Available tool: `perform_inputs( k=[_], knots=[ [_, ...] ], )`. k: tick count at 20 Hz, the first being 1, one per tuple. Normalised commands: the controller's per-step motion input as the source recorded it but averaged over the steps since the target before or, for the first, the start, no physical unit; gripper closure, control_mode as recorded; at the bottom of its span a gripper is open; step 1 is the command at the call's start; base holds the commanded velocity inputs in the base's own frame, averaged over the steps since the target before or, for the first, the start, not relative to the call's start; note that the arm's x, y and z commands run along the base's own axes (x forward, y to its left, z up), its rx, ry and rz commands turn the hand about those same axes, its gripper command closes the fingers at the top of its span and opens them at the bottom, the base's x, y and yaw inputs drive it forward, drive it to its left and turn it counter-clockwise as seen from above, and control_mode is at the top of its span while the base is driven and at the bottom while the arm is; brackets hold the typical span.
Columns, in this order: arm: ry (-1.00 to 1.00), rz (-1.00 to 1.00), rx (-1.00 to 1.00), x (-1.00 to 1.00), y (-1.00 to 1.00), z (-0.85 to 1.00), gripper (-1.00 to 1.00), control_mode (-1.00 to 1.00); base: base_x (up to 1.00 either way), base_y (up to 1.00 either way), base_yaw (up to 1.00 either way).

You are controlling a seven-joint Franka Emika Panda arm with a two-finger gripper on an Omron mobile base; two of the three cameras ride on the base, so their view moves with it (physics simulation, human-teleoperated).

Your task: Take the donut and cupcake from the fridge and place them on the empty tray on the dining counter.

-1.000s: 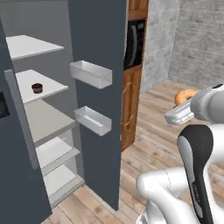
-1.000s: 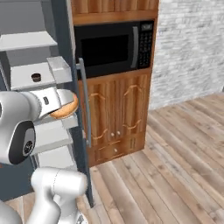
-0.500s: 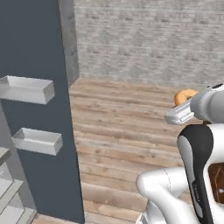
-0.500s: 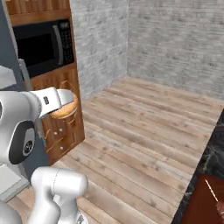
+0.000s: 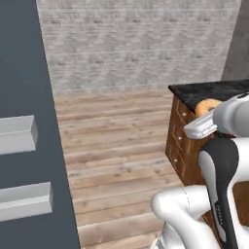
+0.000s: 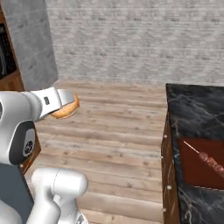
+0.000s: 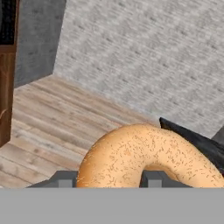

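Base swung from fridge (image 5: 29, 121) toward dining counter (image 6: 197, 109) (newly visible).

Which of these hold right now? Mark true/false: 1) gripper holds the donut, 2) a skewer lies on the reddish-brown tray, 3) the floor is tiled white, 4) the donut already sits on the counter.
1) True: the gripper is shut on the donut.
2) True: a skewer lies on the reddish-brown tray on the dining counter.
3) False: the floor is wooden planks.
4) False: the donut is in the gripper, up in the air, not set down on the counter.
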Motion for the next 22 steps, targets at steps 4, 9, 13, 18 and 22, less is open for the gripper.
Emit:
perform_inputs(
  k=[4, 9, 13, 18, 22],
  knots=[
    [0.00, 0.00, 0.00, 0.00, 0.00, 0.00, 1.00, 1.00, 0.00, 0.63, -0.60],
    [0.00, 0.00, 0.00, 0.00, 0.00, 0.00, 1.00, 1.00, -0.20, 0.20, -0.50],
    [0.00, 0.00, 0.00, 0.00, 0.00, 0.00, 1.00, 1.00, -0.54, 0.00, -0.36],
    [0.00, 0.00, 0.00, 0.00, 0.00, 0.00, 1.00, 1.00, -0.69, 0.00, -0.29],
    [0.00, 0.00, 0.00, 0.00, 0.00, 0.00, 1.00, 1.00, -0.67, 0.00, -0.26]
  ],
)
